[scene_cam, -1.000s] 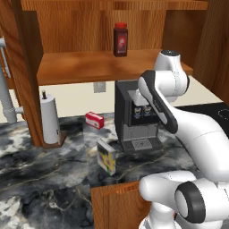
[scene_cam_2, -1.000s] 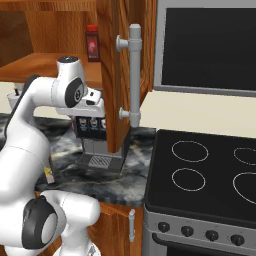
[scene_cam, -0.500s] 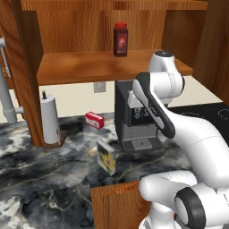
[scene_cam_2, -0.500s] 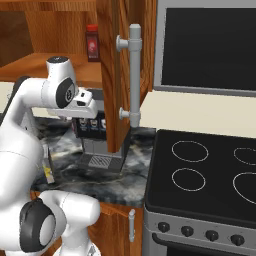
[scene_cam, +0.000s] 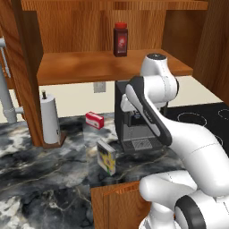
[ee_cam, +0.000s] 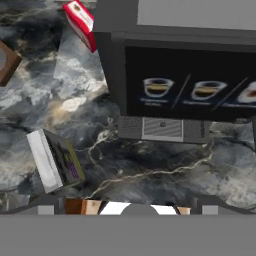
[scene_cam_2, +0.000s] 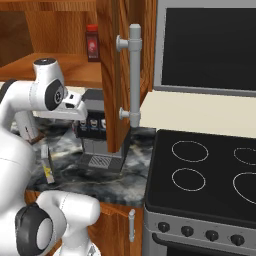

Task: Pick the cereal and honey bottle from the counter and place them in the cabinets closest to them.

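We are finding the cereal (scene_cam: 106,157) standing upright at the near edge of the bench (scene_cam: 40,179), just left of the coffee machine (scene_cam: 134,120). The jaws are hanging in front of the machine and looking down on the bench; we cannot tell whether they are parted or closed, and nothing is sitting between them. Risk, as we are judging it: a descent toward the box is passing close to the machine's front, and a clip there could tip the cereal off the near edge. Farther back, the red box (scene_cam: 95,120) is lying flat and could be mistaken for the target. The red jar (scene_cam: 120,39) is occupying the cabinet shelf (scene_cam: 89,67) beyond.
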Robot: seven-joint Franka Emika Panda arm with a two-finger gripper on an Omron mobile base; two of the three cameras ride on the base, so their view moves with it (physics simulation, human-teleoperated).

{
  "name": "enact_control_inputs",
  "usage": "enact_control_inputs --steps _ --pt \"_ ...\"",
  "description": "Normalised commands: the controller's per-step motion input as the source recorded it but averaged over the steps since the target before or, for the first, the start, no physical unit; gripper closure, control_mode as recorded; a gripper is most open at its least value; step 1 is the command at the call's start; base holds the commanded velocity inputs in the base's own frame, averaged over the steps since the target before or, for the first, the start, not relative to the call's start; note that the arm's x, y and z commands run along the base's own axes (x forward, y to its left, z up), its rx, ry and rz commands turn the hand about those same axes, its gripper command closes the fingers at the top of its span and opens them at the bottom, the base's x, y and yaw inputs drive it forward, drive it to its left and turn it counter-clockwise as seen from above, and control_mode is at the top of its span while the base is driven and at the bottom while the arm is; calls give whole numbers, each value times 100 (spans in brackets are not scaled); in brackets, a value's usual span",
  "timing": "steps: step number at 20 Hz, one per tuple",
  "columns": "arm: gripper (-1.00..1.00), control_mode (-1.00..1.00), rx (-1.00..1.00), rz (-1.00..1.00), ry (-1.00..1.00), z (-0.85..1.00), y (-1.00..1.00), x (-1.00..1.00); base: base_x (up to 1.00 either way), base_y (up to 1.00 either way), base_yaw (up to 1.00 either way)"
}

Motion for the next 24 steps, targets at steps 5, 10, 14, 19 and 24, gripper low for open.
enact_control_inputs --steps 5,10,14,19,24 --pt "-100 -100 0 0 0 0 0 0 0 0 0" --pt "-100 -100 0 6 1 -17 1 -9 0 0 0" --pt "-100 -100 0 13 4 -30 3 -15 0 0 0" --pt "-100 -100 0 16 3 -34 0 -20 0 0 0" --pt "-100 -100 0 17 2 -33 9 -20 0 0 0"
